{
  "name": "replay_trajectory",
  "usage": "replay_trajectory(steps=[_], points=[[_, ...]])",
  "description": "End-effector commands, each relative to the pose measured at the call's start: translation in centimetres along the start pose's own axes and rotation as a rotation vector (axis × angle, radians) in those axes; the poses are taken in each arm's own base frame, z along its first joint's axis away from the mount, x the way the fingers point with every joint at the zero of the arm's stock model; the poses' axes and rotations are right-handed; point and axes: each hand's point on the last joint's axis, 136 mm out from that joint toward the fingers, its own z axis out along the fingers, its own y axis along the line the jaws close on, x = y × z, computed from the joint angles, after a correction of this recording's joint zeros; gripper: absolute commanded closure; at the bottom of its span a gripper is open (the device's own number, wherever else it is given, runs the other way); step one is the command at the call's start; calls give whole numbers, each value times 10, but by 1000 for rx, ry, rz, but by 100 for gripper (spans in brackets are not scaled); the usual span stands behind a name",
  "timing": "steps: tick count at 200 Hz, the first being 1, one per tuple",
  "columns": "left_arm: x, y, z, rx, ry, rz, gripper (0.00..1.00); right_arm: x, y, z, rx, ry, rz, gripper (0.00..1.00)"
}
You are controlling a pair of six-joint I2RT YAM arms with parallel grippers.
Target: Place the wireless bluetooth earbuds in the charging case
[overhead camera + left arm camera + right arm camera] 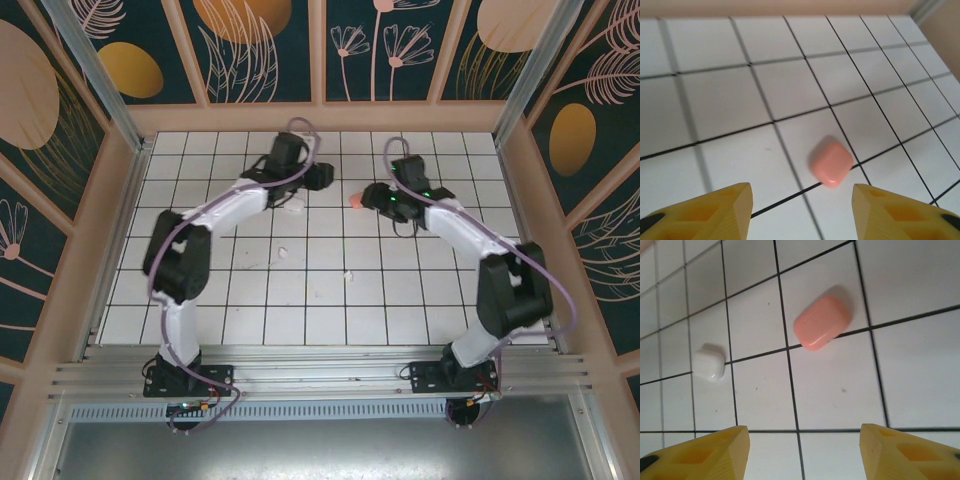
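Spread and empty, the left gripper point(801, 200) and right gripper point(804, 440) flank one pink case point(830, 162); a collision could skid it.

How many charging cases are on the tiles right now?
2. The pink case lies across a grid line; the white case lies apart from it, to its left. Another may be hidden from view.

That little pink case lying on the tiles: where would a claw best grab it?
Probably from straight above, pinching the pink case across its narrower width, on its two long sides. It lies flat and closed on the tiles, so only the top and sides are reachable, and its rounded corners would likely slip.
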Motion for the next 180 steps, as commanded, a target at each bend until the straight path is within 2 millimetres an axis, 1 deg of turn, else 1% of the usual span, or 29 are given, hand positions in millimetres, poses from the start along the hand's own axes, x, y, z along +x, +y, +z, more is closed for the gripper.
replay_trajectory(steps=[1, 15, 19, 21, 24, 29, 35, 50, 54, 63, 75, 81, 89, 91, 94, 120, 137, 152, 180], points=[[11, 49, -35, -135, -16, 5, 45, 9, 25, 36, 78, 60, -26, 39], [24, 72, -56, -173, -33, -30, 41, 16, 50, 64, 78, 112, -48, 39], [32, 81, -58, -187, -29, -43, 39, 16, 56, 72, 78, 121, -52, 39], [29, 81, -64, -187, -46, -46, 38, 16, 57, 76, 82, 125, -52, 39], [30, 84, -69, -190, -53, -53, 37, 22, 66, 82, 78, 136, -70, 38], [40, 93, -73, -203, -43, -72, 36, 25, 75, 91, 80, 146, -85, 38], [44, 100, -77, -205, -43, -91, 35, 25, 85, 101, 81, 149, -98, 37], [54, 111, -79, -179, -16, -143, 35, 27, 105, 123, 93, 162, -123, 36], [56, 114, -79, -175, -10, -154, 35, 29, 106, 129, 106, 168, -128, 35], [58, 117, -77, -156, 4, -172, 35, 26, 116, 138, 113, 165, -134, 34], [61, 122, -74, -147, 14, -194, 34, 25, 118, 149, 150, 162, -123, 33], [61, 123, -71, -139, 19, -203, 34, 27, 115, 154, 172, 170, -110, 33], [57, 124, -69, -127, 15, -215, 34, 28, 117, 158, 178, 168, -94, 32], [63, 128, -63, -129, 33, -224, 35, 28, 118, 159, 178, 167, -91, 32], [65, 129, -59, -126, 42, -230, 35, 29, 119, 160, 178, 165, -87, 32], [65, 133, -37, -90, 76, -256, 40, 38, 121, 167, 172, 158, -62, 30], [69, 138, -29, -102, 91, -262, 41, 39, 124, 168, 164, 150, -78, 27], [73, 143, -27, -120, 98, -264, 41, 40, 131, 170, 153, 132, -149, 22], [84, 151, -30, -152, 111, -268, 41, 46, 134, 174, 148, 140, -352, 21]])
